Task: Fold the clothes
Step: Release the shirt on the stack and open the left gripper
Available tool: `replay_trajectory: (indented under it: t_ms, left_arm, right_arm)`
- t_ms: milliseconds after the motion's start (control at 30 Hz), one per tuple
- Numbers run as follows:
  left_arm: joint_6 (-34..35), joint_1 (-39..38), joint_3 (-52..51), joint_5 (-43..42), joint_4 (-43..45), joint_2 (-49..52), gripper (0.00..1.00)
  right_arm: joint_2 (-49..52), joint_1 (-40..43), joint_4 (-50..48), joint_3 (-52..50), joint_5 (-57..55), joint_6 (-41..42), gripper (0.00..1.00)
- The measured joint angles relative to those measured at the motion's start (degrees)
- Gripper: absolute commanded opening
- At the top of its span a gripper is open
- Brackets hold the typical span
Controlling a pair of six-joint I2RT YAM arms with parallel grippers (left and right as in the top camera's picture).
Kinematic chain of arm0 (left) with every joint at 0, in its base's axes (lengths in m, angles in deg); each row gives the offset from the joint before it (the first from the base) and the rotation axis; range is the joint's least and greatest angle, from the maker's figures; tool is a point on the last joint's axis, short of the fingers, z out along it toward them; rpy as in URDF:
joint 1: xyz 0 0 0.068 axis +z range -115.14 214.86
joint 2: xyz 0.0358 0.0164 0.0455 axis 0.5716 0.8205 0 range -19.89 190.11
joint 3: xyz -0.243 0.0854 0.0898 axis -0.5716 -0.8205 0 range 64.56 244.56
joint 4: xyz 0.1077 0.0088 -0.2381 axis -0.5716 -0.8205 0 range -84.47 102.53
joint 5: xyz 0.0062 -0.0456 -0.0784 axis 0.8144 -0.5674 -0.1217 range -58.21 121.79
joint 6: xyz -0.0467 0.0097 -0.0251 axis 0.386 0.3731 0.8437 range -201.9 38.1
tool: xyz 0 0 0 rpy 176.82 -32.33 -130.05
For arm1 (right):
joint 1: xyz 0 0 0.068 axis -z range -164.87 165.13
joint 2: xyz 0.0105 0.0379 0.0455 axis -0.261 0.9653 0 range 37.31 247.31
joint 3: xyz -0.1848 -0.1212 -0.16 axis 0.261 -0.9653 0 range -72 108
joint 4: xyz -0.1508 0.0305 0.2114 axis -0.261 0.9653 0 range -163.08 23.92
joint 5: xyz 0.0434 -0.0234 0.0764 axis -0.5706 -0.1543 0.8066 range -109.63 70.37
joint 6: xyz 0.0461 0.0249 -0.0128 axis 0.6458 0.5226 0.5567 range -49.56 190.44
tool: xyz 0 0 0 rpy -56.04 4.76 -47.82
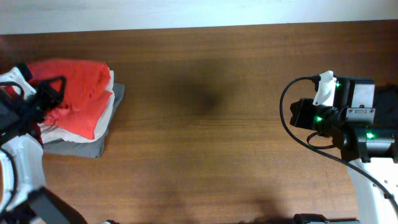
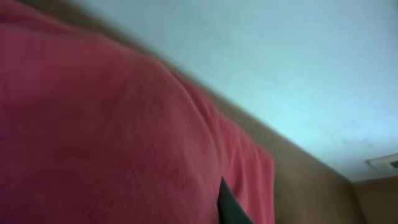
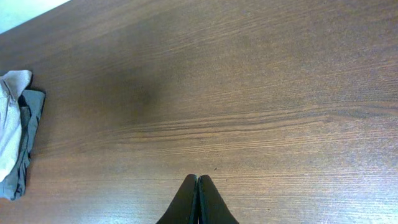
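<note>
The orange-red T-shirt (image 1: 81, 84) lies folded on top of a small stack at the table's far left. It fills most of the left wrist view (image 2: 112, 124). My left gripper (image 1: 53, 90) is on its left part. Only one dark fingertip (image 2: 224, 200) shows against the fabric, and the other is hidden by cloth, so the jaws look closed on the shirt. My right gripper (image 1: 297, 113) is shut and empty, hovering over bare wood at the right, with its fingertips (image 3: 198, 182) pressed together.
Under the shirt lie a white garment (image 1: 107, 111) and a grey garment (image 1: 93, 147). Their edges show in the right wrist view (image 3: 12, 134). The brown wooden table (image 1: 211, 143) spreads between the two arms. A pale wall runs along the far edge.
</note>
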Motion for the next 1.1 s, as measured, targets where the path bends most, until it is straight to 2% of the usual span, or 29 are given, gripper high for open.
replay_trajectory:
  t_ms: [167, 200, 267, 333, 400, 500, 633, 833, 867, 967, 1033, 1100]
  left_arm:
    - [-3.7, 1.4, 0.0, 3.3, -4.2, 4.8, 0.02]
    - [-4.2, 1.6, 0.0, 3.5, -4.0, 5.4, 0.05]
    - [-5.2, 1.7, 0.0, 4.0, -4.0, 6.6, 0.20]
    - [-6.0, 1.7, 0.0, 4.3, -4.1, 7.6, 0.24]
    - [-6.8, 1.8, 0.0, 4.4, -4.8, 8.0, 0.34]
    - [-7.5, 2.5, 0.2, 3.1, -5.8, 7.8, 0.36]
    - [-8.2, 5.0, 0.4, 1.5, -13.2, 4.3, 0.46]
    - [-8.3, 8.8, 1.1, 0.2, -19.0, -9.0, 0.52]
    - [-8.3, 9.2, 1.4, -0.1, -19.1, -11.1, 0.52]
    - [-8.2, 10.3, 3.3, -1.3, -17.9, -15.7, 0.21]
    - [-8.5, 10.1, 4.2, -1.6, -14.2, -15.2, 0.06]
    - [-8.6, 9.3, 4.4, -1.7, -10.0, -12.4, 0.01]
  right_arm:
    - [0.0, 0.0, 0.3, 0.0, 0.0, 0.1, 0.04]
    - [0.0, 0.0, 0.3, 0.0, 0.0, 0.1, 0.04]
    - [0.0, 0.0, 0.3, 0.0, 0.0, 0.1, 0.04]
    - [0.0, 0.0, 0.3, 0.0, 0.0, 0.1, 0.04]
    - [0.0, 0.0, 0.5, 0.0, 0.0, 0.1, 0.04]
    - [0.0, 0.0, 1.1, 0.0, 0.0, 0.1, 0.04]
    - [0.0, 0.0, 1.4, 0.0, 0.0, 0.2, 0.04]
    - [0.0, 0.0, 1.4, 0.0, -0.1, 0.2, 0.04]
    - [0.0, 0.0, 1.3, 0.0, -0.1, 0.2, 0.04]
    - [0.1, 0.0, 1.4, 0.0, -0.1, 0.1, 0.04]
    - [0.1, 0.0, 1.4, 0.0, -0.1, 0.1, 0.04]
    - [0.3, 0.0, 1.3, 0.0, -0.1, 0.2, 0.04]
